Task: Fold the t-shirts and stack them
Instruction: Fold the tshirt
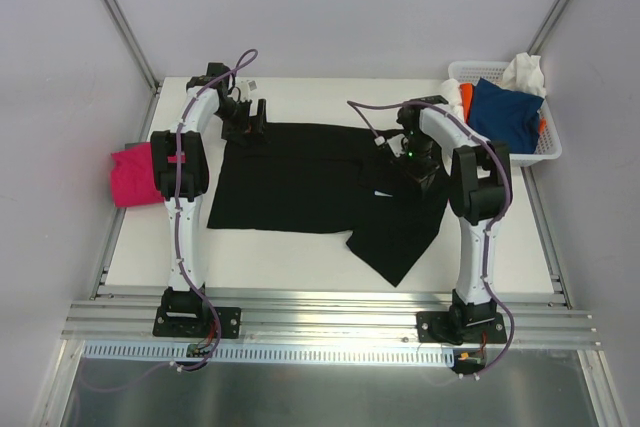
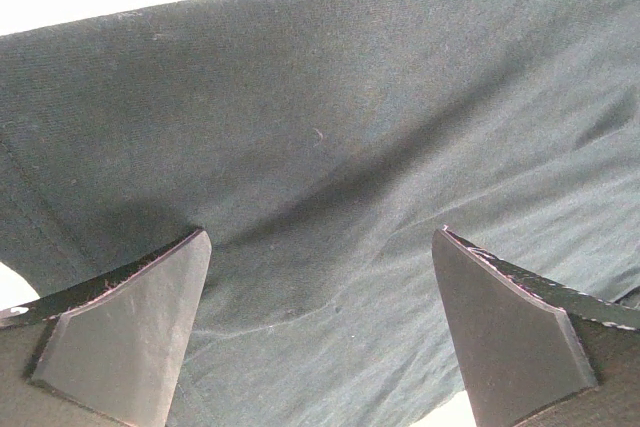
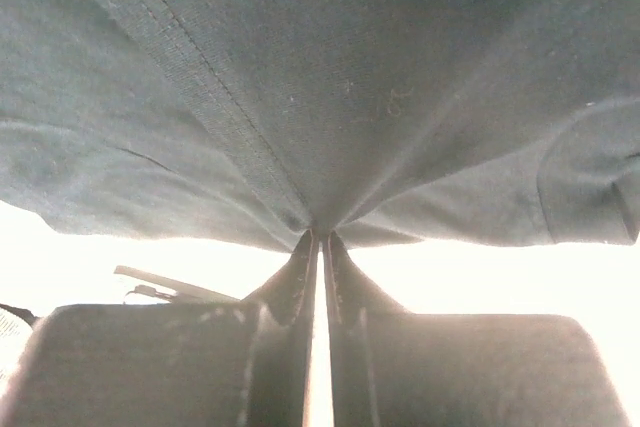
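White walls enclose a white table (image 1: 300, 257), with aluminium rails (image 1: 330, 312) running along its near edge where both arms are bolted. A black t-shirt (image 1: 290, 182) lies spread over the middle of the table, mostly flat. Its right part is rumpled, and one flap trails toward the near edge.

The left gripper (image 1: 250, 125) sits at the shirt's far left corner. In the left wrist view the left gripper (image 2: 322, 231) has its two fingers (image 2: 130, 327) released and spread wide. Black cloth fills the space between them and nothing is grasped. Whether the tips touch the fabric cannot be told.

The right gripper (image 1: 405, 169) is down over the shirt's right part. In the right wrist view the right gripper (image 3: 318, 235) has its fingers (image 3: 285, 282) clenched together on a pinch of the black t-shirt. Creases radiate from the tips, and a stitched seam runs down into the pinch.

A pink t-shirt (image 1: 130, 177) lies bunched at the table's left edge, partly hidden behind the left arm. At the far right corner stands a white lattice basket (image 1: 545, 154). It holds a blue t-shirt (image 1: 505, 112), an orange t-shirt (image 1: 466, 102) and a white t-shirt (image 1: 525, 72), which pokes above the rim.
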You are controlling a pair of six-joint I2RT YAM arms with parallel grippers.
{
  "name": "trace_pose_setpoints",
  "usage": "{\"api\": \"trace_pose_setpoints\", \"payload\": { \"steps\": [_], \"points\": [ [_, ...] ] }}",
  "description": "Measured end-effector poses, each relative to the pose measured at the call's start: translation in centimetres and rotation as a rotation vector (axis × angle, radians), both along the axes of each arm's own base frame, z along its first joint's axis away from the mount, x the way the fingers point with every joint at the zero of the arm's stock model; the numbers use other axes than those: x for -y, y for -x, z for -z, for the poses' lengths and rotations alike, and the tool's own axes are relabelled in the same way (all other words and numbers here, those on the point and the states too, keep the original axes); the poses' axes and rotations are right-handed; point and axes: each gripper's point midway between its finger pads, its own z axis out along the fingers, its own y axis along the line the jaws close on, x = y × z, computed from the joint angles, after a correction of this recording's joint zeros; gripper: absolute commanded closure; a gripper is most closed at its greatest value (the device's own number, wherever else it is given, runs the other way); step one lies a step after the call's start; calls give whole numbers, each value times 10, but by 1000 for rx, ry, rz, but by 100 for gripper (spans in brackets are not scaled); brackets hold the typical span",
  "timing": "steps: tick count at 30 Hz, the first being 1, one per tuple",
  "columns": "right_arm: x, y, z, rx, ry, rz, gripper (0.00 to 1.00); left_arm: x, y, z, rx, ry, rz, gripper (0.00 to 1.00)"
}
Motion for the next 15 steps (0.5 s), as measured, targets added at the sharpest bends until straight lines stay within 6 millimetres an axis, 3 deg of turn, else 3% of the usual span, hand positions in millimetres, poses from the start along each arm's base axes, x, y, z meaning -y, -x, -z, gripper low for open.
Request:
{"api": "trace_pose_setpoints", "payload": {
  "steps": [6,8,10,11,12,15],
  "points": [
    [7,6,0,-11,22,-6,98,0,0,0,0,0,-1,4],
    [9,8,2,-19,29,-7,85,0,0,0,0,0,-1,4],
    [12,9,3,-25,38,-11,80,0,0,0,0,0,-1,4],
    [13,10,4,-31,47,-12,68,0,0,0,0,0,-1,4],
    [15,11,5,-39,57,-12,33,0,0,0,0,0,-1,4],
    [20,11,8,-47,83,-18,9,0,0,0,0,0,-1,3]
  ]
}}
